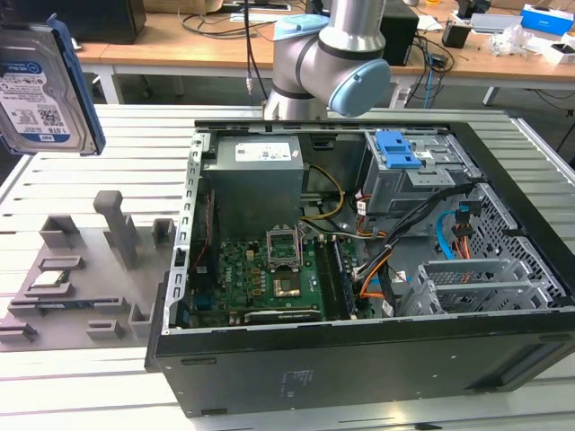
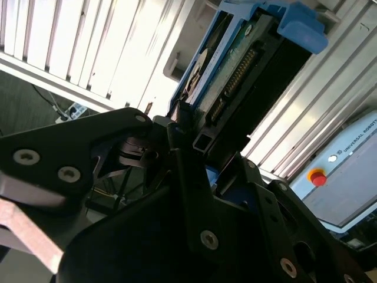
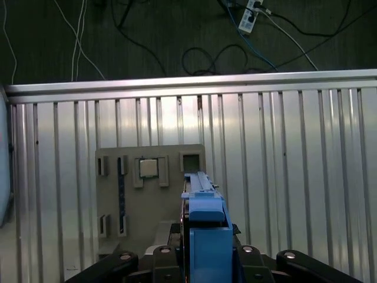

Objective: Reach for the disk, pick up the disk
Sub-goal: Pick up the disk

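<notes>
The disk (image 1: pixel 45 81), a silver hard drive with a white-and-blue label and blue side rails, hangs high in the air at the exterior view's upper left, well above the grey fixture plate. In the first wrist view the disk (image 3: pixel 206 230) appears edge-on, its blue rail up, clamped between the black fingers of my gripper (image 3: pixel 206 253). The second wrist view shows the connector end of the disk (image 2: pixel 235 76) sticking out past the gripper (image 2: pixel 194 141), which is shut on it.
An open computer case (image 1: pixel 503 180) takes up the middle and right of the slatted metal table. The grey fixture plate (image 1: pixel 90 260) lies left of it and holds a small silver chip (image 1: pixel 54 280). The arm's base (image 1: pixel 323 54) stands behind the case.
</notes>
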Controlling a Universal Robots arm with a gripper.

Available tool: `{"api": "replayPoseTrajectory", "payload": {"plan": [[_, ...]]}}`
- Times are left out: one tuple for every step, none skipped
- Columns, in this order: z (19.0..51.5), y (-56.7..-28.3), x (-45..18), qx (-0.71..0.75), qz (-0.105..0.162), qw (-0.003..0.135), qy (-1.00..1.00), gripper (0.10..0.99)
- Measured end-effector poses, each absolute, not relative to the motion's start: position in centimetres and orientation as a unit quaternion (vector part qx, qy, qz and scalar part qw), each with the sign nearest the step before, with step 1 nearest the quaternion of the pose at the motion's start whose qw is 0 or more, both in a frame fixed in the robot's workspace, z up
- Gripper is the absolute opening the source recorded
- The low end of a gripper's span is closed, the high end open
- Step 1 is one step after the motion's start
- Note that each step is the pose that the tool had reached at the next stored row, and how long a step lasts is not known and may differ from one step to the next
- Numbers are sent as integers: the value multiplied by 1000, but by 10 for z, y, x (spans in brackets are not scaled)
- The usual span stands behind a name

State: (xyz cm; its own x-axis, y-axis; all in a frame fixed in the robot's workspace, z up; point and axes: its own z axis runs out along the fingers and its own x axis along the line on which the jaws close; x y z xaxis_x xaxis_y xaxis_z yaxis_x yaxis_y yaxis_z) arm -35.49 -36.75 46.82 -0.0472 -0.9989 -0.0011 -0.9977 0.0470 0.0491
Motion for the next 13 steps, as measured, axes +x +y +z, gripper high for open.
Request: {"api": "replayPoseTrajectory", "payload": {"plan": [[470,-367,-355,690,-18,17,-723,365],[471,-367,-355,690,-18,17,-723,365],[472,-367,-355,690,-18,17,-723,365],[474,-367,-354,690,-18,17,-723,365],[475,-367,-354,690,-18,17,-723,365],[477,-367,-354,690,-18,17,-723,365],[478,-367,-354,690,-18,17,-723,365],[479,-367,-354,690,-18,17,-723,365],[481,-367,-354,690,-18,17,-723,365],[483,-367,-354,690,-18,17,-723,365],[484,-367,-353,690,-19,17,-723,365],[486,-367,-353,690,-19,17,-723,365],[488,-367,-353,690,-19,17,-723,365]]}}
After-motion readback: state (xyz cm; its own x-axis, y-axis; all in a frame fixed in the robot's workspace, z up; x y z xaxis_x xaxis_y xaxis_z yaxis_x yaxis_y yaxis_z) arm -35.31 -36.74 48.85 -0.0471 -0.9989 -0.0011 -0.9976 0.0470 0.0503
